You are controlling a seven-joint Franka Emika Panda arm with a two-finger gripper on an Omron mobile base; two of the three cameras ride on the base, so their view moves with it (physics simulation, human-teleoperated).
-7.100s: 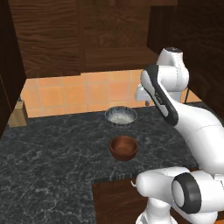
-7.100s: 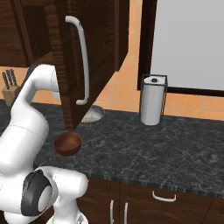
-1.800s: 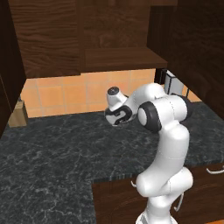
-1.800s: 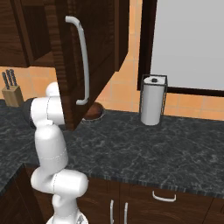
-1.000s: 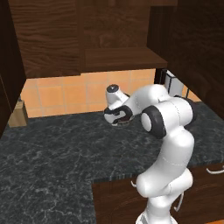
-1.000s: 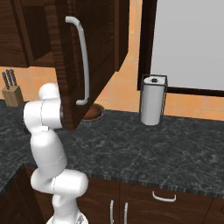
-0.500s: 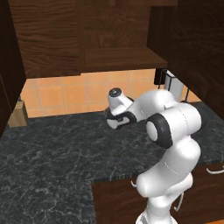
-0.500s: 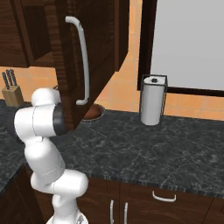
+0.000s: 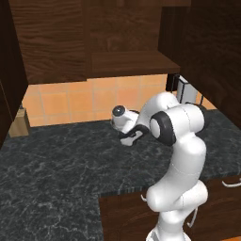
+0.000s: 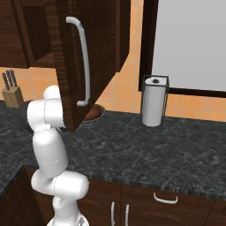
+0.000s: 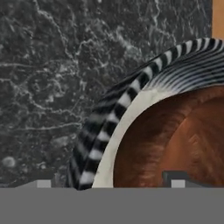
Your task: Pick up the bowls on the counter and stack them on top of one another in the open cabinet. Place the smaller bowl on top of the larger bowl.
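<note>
In the hand view the smaller bowl (image 11: 175, 140), reddish-brown wood, sat inside the larger bowl (image 11: 109, 127), whose pale rim and striped grey-blue outside curved around it. One finger tip (image 11: 177, 180) stood against the wooden bowl's inside at the bottom edge; whether the hand was spread or pinching the rim could not be told. Both bowls rested on the dark veined bench (image 11: 48, 65).

From the left base view the arm bent low over the bench (image 9: 56, 160), the hand (image 9: 128, 139) down near the tiled wall. From the right, the stacked bowls (image 10: 94, 114) peeked from behind the open cabinet (image 10: 95, 48) door. Farther along stood a paper towel holder (image 10: 154, 101) and a knife block (image 10: 10, 92).
</note>
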